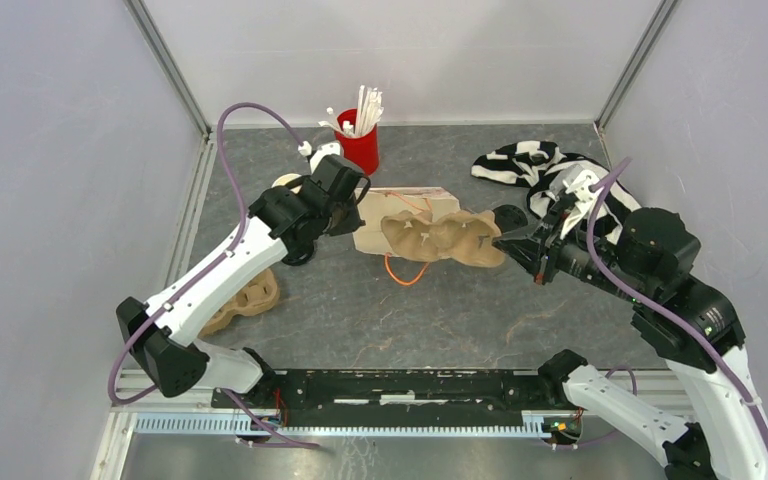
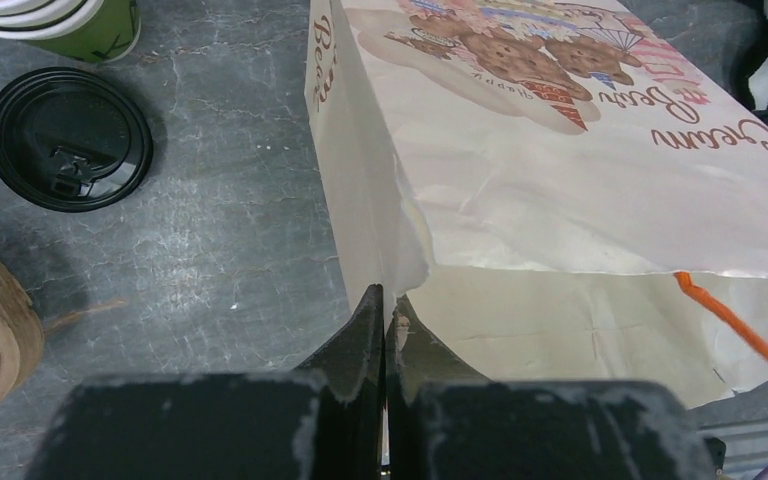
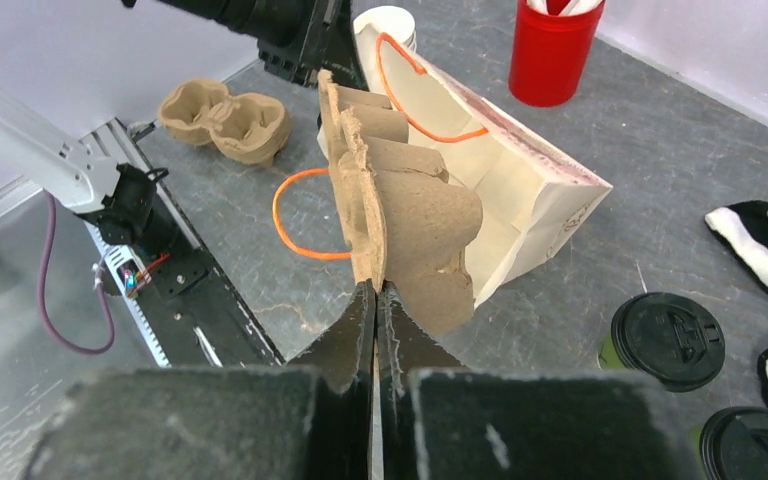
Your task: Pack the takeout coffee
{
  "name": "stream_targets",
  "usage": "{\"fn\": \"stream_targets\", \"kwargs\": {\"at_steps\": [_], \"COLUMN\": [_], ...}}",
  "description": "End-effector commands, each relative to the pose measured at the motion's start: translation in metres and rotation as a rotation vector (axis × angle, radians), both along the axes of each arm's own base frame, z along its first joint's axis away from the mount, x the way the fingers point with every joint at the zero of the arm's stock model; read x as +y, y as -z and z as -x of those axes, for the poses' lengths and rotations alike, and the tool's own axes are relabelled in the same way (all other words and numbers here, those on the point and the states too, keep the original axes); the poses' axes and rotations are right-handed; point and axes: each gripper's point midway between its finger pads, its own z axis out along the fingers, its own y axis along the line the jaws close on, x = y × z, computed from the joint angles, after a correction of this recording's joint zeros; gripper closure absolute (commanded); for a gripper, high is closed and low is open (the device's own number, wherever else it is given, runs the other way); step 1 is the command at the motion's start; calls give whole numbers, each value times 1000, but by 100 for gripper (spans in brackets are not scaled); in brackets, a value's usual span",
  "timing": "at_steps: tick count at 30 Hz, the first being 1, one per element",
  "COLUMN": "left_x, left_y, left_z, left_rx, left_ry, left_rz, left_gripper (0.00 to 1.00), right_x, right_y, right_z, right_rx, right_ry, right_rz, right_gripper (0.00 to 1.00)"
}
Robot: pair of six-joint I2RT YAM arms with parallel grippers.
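**Left gripper** (image 2: 385,318): jaws closed, pinching the torn edge of the bag (image 2: 580,190) near its orange handle. The bag lies on its side.

**Right gripper** (image 3: 375,300): jaws closed on the rim of the carrier (image 3: 410,215), which is held on edge in front of the bag. Contact between the two cannot be confirmed.

**Capped cup** (image 3: 668,340): stands on the table to the right of the bag, apart from it. Only a sliver of green shows under the lid.

**Second capped cup** (image 3: 760,448): cut off at the frame corner.

From above, the right arm hides most of both cups.
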Motion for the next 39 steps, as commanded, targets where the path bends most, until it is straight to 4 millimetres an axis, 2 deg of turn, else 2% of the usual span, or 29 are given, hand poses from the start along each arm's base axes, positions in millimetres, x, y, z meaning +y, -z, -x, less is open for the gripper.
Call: {"fn": "stream_targets", "kwargs": {"at_steps": [1, 10, 19, 24, 30, 36, 39], "left_x": [-6, -14, -19, -28, -36, -36, -37], "left_y": [-18, -9, 1, 0, -2, -7, -10], "left_z": [-2, 8, 16, 20, 22, 27, 30], "left_rx": [-69, -18, 39, 59, 72, 74, 82], "left_ry": [-4, -46, -68, -41, -20, -17, -10], "left_rz": [95, 201, 252, 298, 331, 357, 374], "left_gripper": [98, 98, 98, 98, 98, 98, 98], "right_x": [9, 9, 8, 30, 69, 77, 80], "right_y": [-15, 8, 31, 39, 46, 72, 80], "right_z": [-23, -63, -83, -89, -97, -116, -121], "right_rx": [-24, 64, 169, 203, 199, 208, 200], "right_ry": [51, 185, 277, 255, 239, 291, 305], "right_rz": [-57, 16, 104, 95, 133, 195, 173], "right_gripper": [100, 100, 100, 100, 100, 100, 100]}}
